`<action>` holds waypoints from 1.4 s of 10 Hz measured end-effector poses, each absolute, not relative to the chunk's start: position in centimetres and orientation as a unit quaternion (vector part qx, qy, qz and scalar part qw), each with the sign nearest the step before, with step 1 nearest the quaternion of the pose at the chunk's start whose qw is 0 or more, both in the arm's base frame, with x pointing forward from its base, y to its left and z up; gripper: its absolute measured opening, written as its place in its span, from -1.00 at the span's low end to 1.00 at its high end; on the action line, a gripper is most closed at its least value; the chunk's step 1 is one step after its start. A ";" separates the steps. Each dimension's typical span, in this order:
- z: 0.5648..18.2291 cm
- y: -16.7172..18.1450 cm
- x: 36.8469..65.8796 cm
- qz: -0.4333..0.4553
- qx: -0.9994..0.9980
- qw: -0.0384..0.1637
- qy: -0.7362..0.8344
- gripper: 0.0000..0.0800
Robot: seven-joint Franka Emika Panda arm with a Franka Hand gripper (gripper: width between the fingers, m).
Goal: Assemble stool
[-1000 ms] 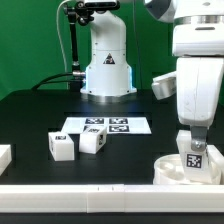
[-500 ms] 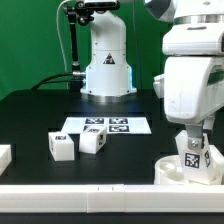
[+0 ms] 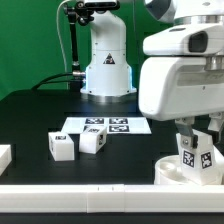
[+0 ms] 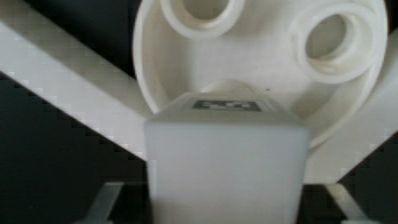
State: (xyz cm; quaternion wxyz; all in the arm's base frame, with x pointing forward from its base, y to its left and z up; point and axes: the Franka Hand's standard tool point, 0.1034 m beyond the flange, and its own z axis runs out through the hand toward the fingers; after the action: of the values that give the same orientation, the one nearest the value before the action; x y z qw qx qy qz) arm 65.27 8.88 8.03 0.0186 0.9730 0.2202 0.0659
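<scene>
— Where's the stool at?

— The round white seat (image 3: 167,170) lies flat on the dark worktop (image 3: 35,115), close to its front edge on the exterior view's right. The wrist view looks down on it, and two of its round holes show plainly.

— And the legs?

— One leg (image 3: 194,158), a white block with a black-and-white tag facing the exterior camera, hangs right over the seat, leaning a little. From these angles I can't tell whether its lower end touches the seat.

— What holds it?

— The hand (image 3: 196,143). Its two fingers are clamped on the block's sides, and in the wrist view the block fills the whole gap between them.

— Other parts?

— Two loose legs lie side by side on the worktop, well apart from the seat, toward the exterior view's left: the left leg (image 3: 61,147) and the right leg (image 3: 92,141), the second one askew.

— Beyond those?

— The marker board (image 3: 105,126) lies flat just behind them. A plain white bar (image 3: 4,156) sits at the far left edge, and another long white rail (image 3: 80,193) runs along the front.
</scene>
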 end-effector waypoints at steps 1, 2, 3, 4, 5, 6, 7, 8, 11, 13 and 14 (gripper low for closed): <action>8.0 9.0 65.3 0.072 0.988 0.008 0.135 -0.14; 8.1 9.2 65.3 0.075 0.994 0.004 0.080 -0.14; 8.1 9.4 65.3 0.075 0.997 -0.003 0.029 -0.14; 8.1 9.5 65.3 0.073 0.997 -0.016 -0.037 -0.14; 8.1 9.6 65.2 0.070 0.993 -0.028 -0.096 -0.14; 8.0 9.7 65.2 0.067 0.988 -0.035 -0.134 -0.14; 8.0 9.7 65.1 0.065 0.983 -0.039 -0.168 -0.14; 8.0 9.7 65.1 0.064 0.978 -0.041 -0.194 -0.14; 8.0 9.8 65.1 0.059 0.961 -0.048 -0.264 -0.14; 7.9 9.9 65.0 0.053 0.943 -0.052 -0.325 -0.14; 7.9 9.9 64.9 0.051 0.937 -0.053 -0.340 -0.14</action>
State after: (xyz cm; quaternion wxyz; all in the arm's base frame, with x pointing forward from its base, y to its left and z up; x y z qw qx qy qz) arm 64.93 9.86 7.94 -0.0530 0.9374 -0.3404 0.0510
